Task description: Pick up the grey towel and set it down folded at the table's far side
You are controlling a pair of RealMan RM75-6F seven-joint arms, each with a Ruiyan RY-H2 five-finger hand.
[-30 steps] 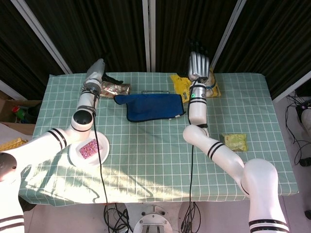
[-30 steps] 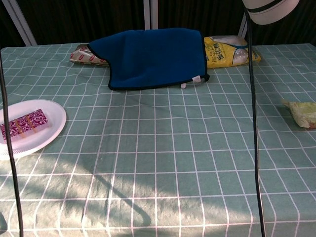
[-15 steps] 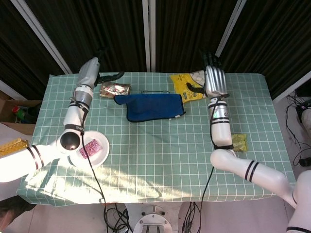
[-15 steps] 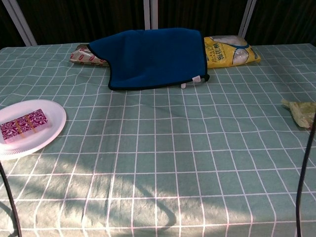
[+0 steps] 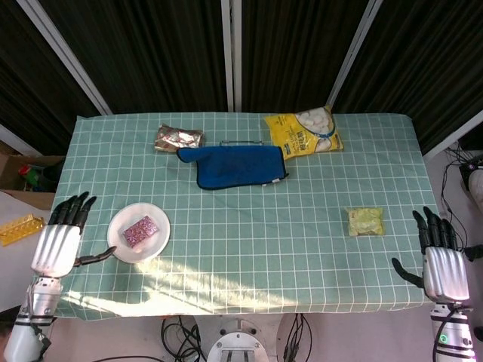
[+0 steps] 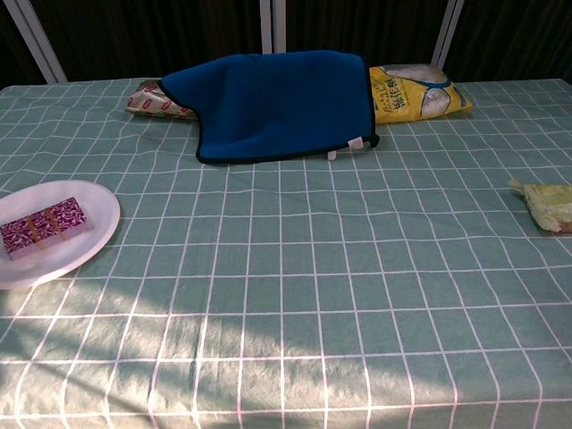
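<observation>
Black curtains stand behind a green checked table. The left hand hangs empty with fingers spread, off the near-left edge. The towel lies folded at the far side, long axis left to right, about equally distant from both hands. The right hand is likewise spread and empty.

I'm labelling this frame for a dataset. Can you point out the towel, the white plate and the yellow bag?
towel (image 5: 240, 166), head view, middle of the blue cloth.
plate (image 5: 121, 226), head view, bare left rim.
yellow bag (image 5: 303, 132), head view, centre of the pack.
</observation>
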